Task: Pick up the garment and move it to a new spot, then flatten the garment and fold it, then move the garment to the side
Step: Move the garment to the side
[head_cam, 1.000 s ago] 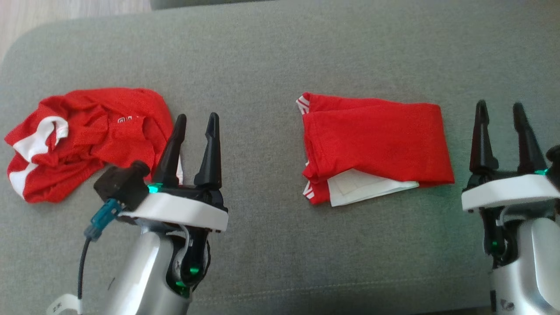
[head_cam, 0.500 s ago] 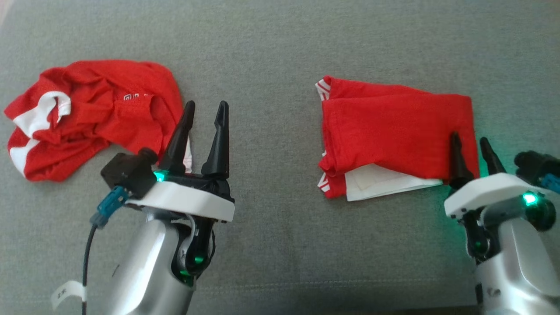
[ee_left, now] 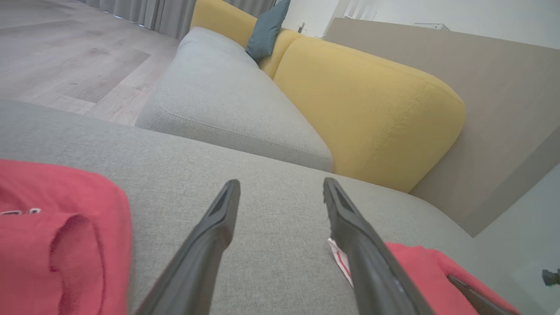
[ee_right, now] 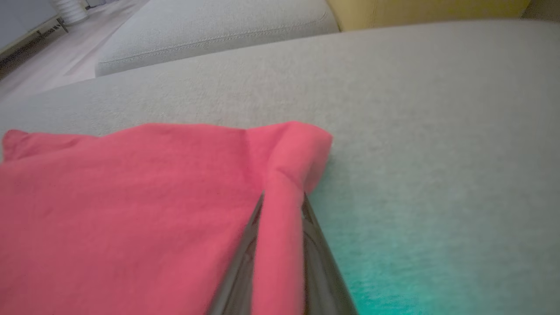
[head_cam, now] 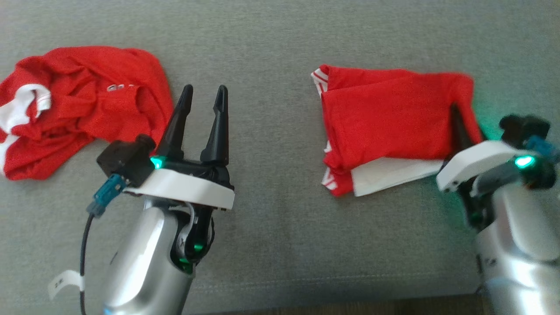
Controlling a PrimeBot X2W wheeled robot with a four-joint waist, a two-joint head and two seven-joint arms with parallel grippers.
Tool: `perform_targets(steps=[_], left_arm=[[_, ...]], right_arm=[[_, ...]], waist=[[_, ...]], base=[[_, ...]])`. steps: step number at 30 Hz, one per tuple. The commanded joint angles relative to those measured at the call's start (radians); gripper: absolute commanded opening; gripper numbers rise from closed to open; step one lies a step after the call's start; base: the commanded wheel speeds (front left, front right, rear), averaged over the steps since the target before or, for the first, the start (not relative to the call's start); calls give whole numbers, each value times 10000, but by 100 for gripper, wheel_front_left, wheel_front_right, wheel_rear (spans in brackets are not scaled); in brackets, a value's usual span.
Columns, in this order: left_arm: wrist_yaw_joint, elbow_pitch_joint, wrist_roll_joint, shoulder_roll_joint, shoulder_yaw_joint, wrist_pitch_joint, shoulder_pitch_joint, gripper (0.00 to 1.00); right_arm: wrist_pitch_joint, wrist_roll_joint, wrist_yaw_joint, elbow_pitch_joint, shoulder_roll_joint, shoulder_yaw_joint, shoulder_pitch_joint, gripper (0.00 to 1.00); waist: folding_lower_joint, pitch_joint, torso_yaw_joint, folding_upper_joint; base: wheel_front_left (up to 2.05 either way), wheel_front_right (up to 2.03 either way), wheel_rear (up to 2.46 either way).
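Folded red shirt (head_cam: pixel 385 127) clamped at its right edge.
A fold is gripped by the right hand (ee_right: pixel 283 199) on the grey sofa seat (head_cam: pixel 280 43); the left hand (head_cam: pixel 204 89) is held apart beside a crumpled red jersey (head_cam: pixel 87 96).

1. You are looking down on a wide grey upholstered seat (head_cam: pixel 280 39), with a stitched seam along its near edge.
2. Beyond it you have a second grey seat cushion (ee_left: pixel 227 105) with a yellow backrest (ee_left: pixel 372 100) behind it and a teal pillow (ee_left: pixel 267 30) leaning there.
3. To the side you see pale wooden floor (ee_left: pixel 65 57), with grey curtains (ee_left: pixel 144 15) at its far end.
4. Behind the sofa you have a taupe wall panel (ee_left: pixel 503 87), and the light is soft and even.
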State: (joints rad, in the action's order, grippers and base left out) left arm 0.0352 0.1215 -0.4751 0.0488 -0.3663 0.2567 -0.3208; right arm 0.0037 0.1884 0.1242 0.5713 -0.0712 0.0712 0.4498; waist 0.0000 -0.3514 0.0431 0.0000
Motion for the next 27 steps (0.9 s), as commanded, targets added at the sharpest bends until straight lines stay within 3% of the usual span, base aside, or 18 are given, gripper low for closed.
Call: perform_targets(steps=[1,10,15,17,27], left_arm=[[32,-350,146,16,341,51,-386,100],[-36,-280,182,25,282,51,-603,100],[-54,-284,179,23,203,51,-687,100],[-75,-292,167,23,175,51,-699,100],[-59,-291,156,48,293,51,-597,100]], right_arm=[[-113,-250,65,-430,-407,-324,440,0],[-304,-386,65,-824,-3469,-899,1704,0],[-353,-239,65,-207,-4636,-733,2363,0],[-417,-170,65,102,-4857,-573,2581,0],[-771,-336,65,942,-4784,-397,3003,0]], waist=[[0,-85,164,0],[0,-267,593,0],[0,-380,585,0],[0,-415,543,0],[0,-452,435,0]], base=[[0,0,0],[0,0,0],[0,0,0],[0,0,0],[0,0,0]])
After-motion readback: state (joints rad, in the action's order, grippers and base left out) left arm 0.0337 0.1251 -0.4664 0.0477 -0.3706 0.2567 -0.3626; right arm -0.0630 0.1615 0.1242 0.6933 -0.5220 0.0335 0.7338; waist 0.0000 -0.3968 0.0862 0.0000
